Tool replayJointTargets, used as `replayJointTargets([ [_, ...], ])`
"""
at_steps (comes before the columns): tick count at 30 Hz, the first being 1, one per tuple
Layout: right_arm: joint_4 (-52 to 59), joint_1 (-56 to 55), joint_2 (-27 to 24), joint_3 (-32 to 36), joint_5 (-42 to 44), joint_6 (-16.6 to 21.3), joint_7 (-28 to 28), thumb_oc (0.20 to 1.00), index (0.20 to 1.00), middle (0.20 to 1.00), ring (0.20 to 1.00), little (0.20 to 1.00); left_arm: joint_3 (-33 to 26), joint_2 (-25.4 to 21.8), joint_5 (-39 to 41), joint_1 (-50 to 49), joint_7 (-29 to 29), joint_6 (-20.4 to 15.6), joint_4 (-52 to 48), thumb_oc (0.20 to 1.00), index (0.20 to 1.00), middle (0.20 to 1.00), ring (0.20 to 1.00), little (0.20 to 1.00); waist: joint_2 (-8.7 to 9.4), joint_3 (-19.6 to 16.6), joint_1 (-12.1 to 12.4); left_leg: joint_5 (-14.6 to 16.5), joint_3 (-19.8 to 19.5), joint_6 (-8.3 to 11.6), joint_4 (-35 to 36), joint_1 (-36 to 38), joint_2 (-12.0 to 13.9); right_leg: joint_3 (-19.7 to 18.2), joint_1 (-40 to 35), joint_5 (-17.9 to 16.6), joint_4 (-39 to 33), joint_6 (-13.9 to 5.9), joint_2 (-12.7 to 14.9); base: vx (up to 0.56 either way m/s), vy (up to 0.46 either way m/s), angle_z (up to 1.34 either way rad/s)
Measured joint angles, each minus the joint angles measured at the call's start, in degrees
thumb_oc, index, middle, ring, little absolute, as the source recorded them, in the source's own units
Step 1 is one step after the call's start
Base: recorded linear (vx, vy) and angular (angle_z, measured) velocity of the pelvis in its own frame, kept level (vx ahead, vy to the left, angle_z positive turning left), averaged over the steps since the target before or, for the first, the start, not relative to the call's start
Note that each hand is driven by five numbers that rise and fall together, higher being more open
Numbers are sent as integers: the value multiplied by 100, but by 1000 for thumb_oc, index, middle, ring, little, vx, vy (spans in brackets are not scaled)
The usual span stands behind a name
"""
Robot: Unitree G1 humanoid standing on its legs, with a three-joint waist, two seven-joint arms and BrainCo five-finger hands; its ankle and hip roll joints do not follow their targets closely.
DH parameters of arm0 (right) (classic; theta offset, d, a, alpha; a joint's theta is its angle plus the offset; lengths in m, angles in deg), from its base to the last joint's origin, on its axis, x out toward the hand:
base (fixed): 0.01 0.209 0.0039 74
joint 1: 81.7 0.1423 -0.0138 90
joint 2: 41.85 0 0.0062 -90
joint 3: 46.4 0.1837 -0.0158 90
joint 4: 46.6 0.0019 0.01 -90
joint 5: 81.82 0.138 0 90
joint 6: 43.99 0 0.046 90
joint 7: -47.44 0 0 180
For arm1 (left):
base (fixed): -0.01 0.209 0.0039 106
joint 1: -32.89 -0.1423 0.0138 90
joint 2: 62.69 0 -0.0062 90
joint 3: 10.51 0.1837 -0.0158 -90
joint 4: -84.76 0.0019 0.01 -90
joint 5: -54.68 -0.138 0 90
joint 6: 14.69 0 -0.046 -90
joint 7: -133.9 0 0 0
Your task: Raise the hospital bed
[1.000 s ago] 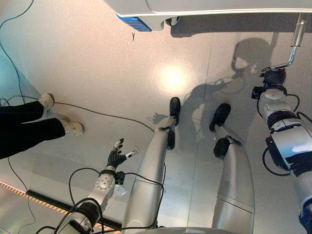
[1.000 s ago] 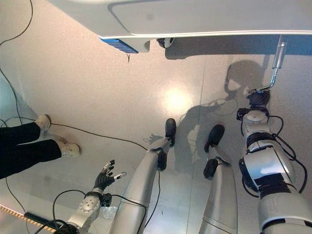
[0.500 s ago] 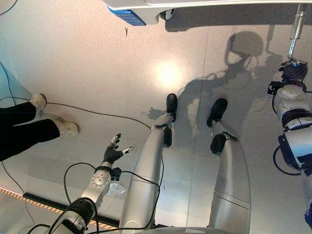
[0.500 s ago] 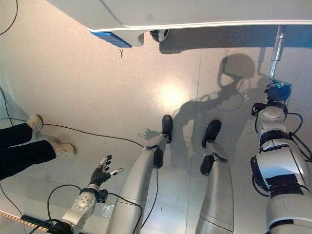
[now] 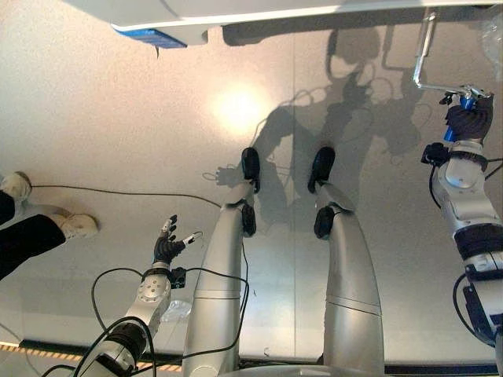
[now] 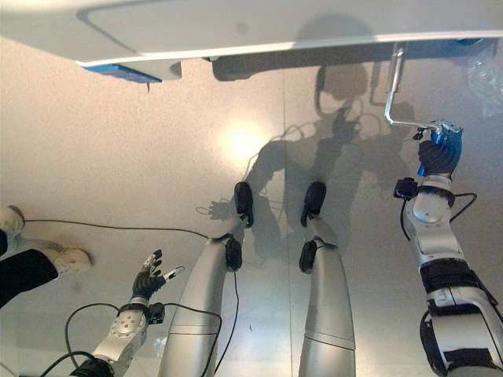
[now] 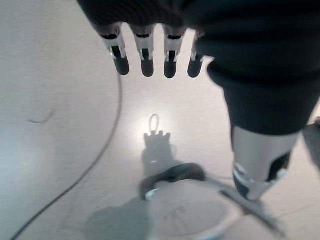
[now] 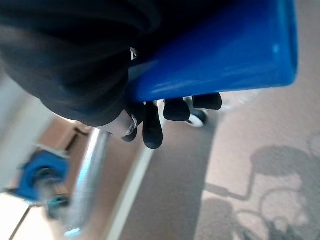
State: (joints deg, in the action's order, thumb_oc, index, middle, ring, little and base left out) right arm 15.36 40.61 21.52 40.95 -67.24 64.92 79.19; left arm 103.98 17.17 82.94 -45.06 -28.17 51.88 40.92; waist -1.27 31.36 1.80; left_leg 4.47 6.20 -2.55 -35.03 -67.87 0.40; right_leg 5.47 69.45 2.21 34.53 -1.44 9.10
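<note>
- My right hand (image 6: 438, 157), upper right of the head view, has its fingers wrapped round the blue handle (image 8: 215, 55) of the bed's silver crank (image 6: 391, 94).
- Crank rod goes up to the hospital bed (image 6: 236, 27) along the top edge.
- My left hand (image 5: 167, 247), lower left, is open over the floor (image 5: 118, 118), holding nothing.
- A person's legs (image 5: 31, 232) at left edge.

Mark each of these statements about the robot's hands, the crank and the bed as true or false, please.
1. The right hand is curled round the blue crank handle. True.
2. The left hand holds the crank. False: it hangs open above the floor, holding nothing.
3. The bed lies along the far edge of the eye views. True.
4. A person sits on the bed. False: a person's leg and shoes show on the floor at the robot's left.
</note>
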Motion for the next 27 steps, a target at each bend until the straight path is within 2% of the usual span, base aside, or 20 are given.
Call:
replayJointTargets([
  [10,1021,-574,218,144,-203,-23,147,200,200,200,200,200,-103,-41,3,-85,62,-44,48,1000,1000,1000,1000,1000,130,9,-122,15,-3,18,182,8,-13,29,-13,5,-195,-26,-8,0,0,0],
  [13,1495,-770,225,18,281,-134,-48,200,200,200,200,200,-109,-36,15,-98,59,-32,73,1000,1000,1000,1000,1000,140,9,-162,25,-28,34,210,9,11,52,-35,14,-229,-19,-34,0,-1,-1],
  [15,1604,-734,164,-249,754,-153,-236,200,200,200,200,200,-108,-34,22,-130,56,6,130,1000,1000,1000,1000,1000,163,11,-270,32,-71,49,206,26,30,106,-74,23,-243,-4,-48,0,0,0],
  [17,1713,-797,141,-318,957,-153,-423,200,200,200,200,200,-104,-18,21,-134,49,38,137,1000,1000,1000,1000,1000,194,6,-238,38,-86,63,202,69,50,121,-132,38,-240,20,-70,0,0,0],
  [18,2009,-801,147,-727,1394,-153,-476,200,200,200,200,200,-133,-20,32,-200,51,56,220,1000,1000,1000,1000,1000,209,6,-292,35,-105,79,215,151,51,136,-209,44,-243,29,-73,0,0,0],
  [21,2290,-694,102,-1347,2048,-155,-596,200,200,200,200,200,-118,-7,72,-209,46,113,302,1000,1000,1000,1000,1000,242,-8,-392,20,-130,122,260,313,60,158,-364,53,-261,47,-87,7,23,1],
  [25,2733,-556,325,-1883,2539,-148,-866,200,200,200,200,200,-118,29,72,-211,45,174,335,1000,1000,1000,1000,1000,243,-14,-365,-9,-169,183,281,326,93,192,-374,53,-260,96,-125,14,47,0],
  [27,2770,-350,608,-2198,2868,-148,-935,200,200,200,200,200,-119,58,71,-187,46,169,333,1000,1000,1000,1000,1000,241,-13,-196,-33,-173,222,333,332,120,212,-368,46,-288,131,-150,6,41,0],
])
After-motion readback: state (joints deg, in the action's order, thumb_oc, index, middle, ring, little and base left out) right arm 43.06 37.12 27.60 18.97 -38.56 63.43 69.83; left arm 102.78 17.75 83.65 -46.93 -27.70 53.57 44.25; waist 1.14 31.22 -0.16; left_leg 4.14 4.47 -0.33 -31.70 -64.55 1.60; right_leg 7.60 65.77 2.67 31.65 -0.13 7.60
